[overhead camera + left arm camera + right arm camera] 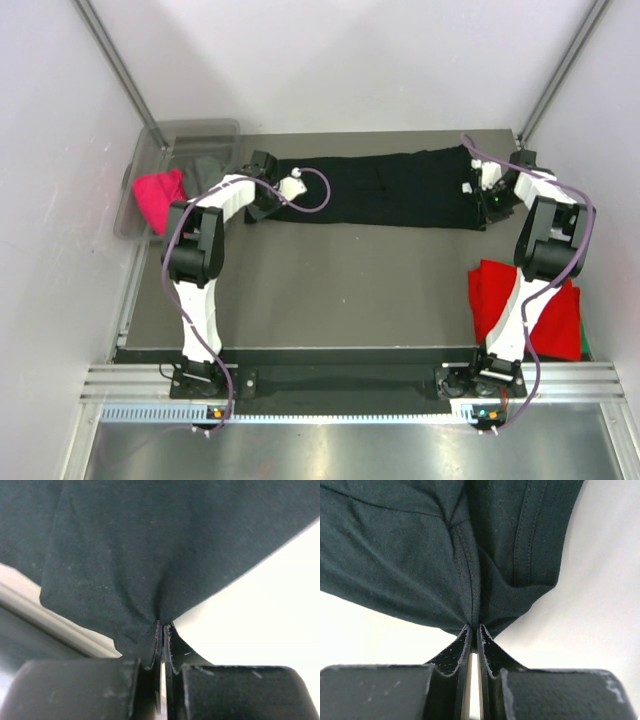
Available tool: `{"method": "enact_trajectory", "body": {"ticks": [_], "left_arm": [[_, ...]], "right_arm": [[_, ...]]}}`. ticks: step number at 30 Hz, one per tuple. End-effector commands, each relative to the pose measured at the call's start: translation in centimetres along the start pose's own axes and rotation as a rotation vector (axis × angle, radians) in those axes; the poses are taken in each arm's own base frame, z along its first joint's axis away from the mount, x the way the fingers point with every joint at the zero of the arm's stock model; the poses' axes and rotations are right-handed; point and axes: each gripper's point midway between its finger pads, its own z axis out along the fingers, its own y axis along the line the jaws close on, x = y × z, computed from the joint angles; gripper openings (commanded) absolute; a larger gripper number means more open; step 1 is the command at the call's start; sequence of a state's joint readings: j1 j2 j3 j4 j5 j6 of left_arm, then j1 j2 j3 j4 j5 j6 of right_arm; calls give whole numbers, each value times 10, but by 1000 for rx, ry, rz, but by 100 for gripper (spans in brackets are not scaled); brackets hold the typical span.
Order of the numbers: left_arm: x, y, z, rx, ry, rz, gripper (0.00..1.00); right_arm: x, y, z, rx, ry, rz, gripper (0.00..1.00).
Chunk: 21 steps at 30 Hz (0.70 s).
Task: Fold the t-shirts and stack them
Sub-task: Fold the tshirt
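Cloth like the black t-shirt (390,188) is soft, light and limp, so I judge it will sag and crease wherever it is unsupported; its stitched hems and corners give the surest hold. It lies as a long dark band across the far part of the desk (340,290), running left to right between the two arms. The left jaws are pressed together on a pinch of plain fabric at its left end, and the right jaws are clamped on a seamed edge at its right end, the cloth puckering at both grips. A red t-shirt (495,295) rests at the near right of the desk. A pink t-shirt (160,195) and a grey one (205,170) sit in the translucent tub (200,128) at the far left. The desk is dark, matte and flat, likely with some friction against dragging cloth. Plain white walls close in on three sides.
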State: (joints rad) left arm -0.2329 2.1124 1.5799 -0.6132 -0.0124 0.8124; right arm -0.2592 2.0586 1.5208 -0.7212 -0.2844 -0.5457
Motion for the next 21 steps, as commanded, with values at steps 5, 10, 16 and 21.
{"method": "enact_trajectory", "body": {"ticks": [5,10,16,21], "left_arm": [[32,-76,-54,192,57,35,0],[44,-127,-86,257,77,68,0],[50,-172,-108,310,73,72,0],[55,-189,-114,336,85,68,0]], "right_arm": [[3,-33,-11,110,-4,42,6],[-9,-45,-34,160,-54,56,34],[-54,-61,-48,151,-165,105,45],[-80,-62,-31,66,-208,153,46]]}}
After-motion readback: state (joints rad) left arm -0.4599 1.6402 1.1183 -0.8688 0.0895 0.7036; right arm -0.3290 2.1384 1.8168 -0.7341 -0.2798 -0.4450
